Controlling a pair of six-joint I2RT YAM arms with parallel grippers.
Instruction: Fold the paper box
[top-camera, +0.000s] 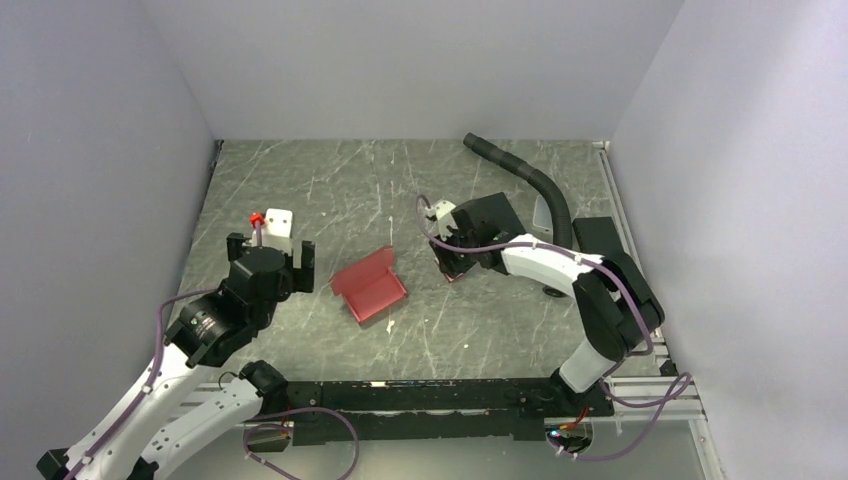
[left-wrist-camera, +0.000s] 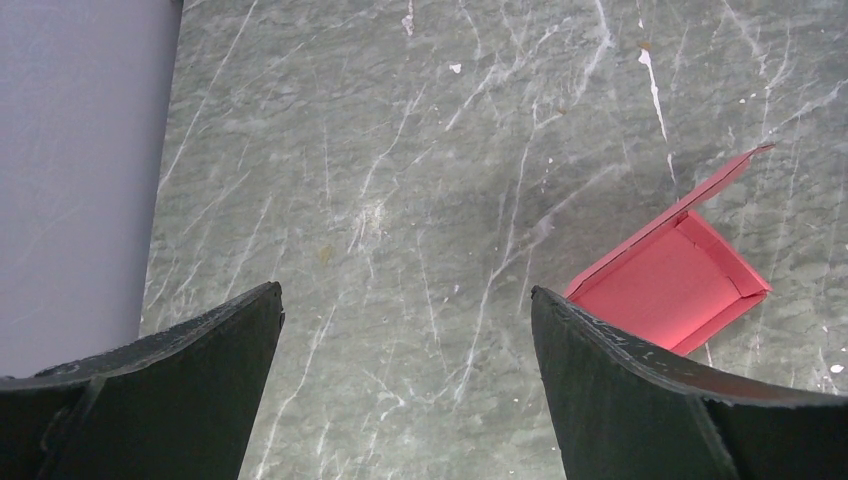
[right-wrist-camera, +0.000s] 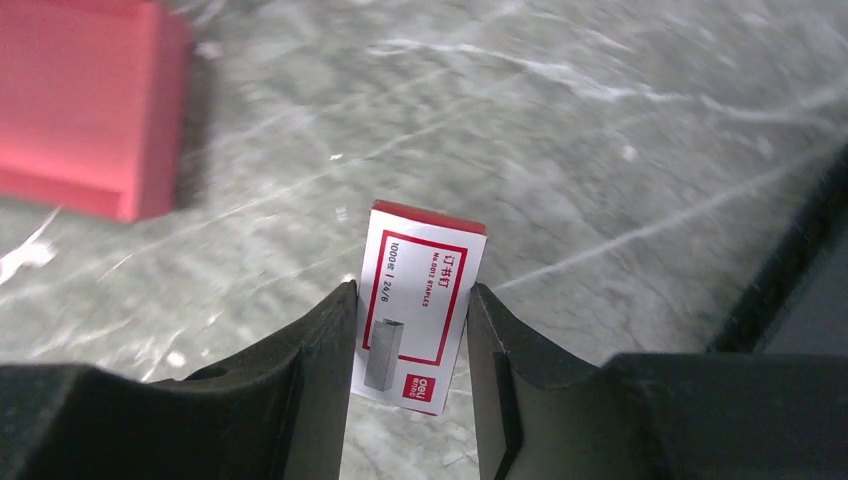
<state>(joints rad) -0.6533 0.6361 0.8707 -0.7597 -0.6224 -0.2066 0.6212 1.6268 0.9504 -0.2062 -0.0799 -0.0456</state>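
The paper box (top-camera: 368, 287) is red-pink card lying near the table's middle, with one long flap raised along its far side. It shows at the right in the left wrist view (left-wrist-camera: 680, 280) and blurred at the top left in the right wrist view (right-wrist-camera: 85, 100). My left gripper (top-camera: 271, 246) hangs open over bare table just left of the box (left-wrist-camera: 405, 290), holding nothing. My right gripper (top-camera: 455, 268) is right of the box, its fingers (right-wrist-camera: 320, 340) pressed against both sides of a small red-and-white staples box (right-wrist-camera: 425, 255).
A black ribbed hose (top-camera: 530, 175) curves over the back right of the table. A dark flat pad's edge (right-wrist-camera: 800, 260) lies close to my right gripper. Grey walls close in the left, back and right sides.
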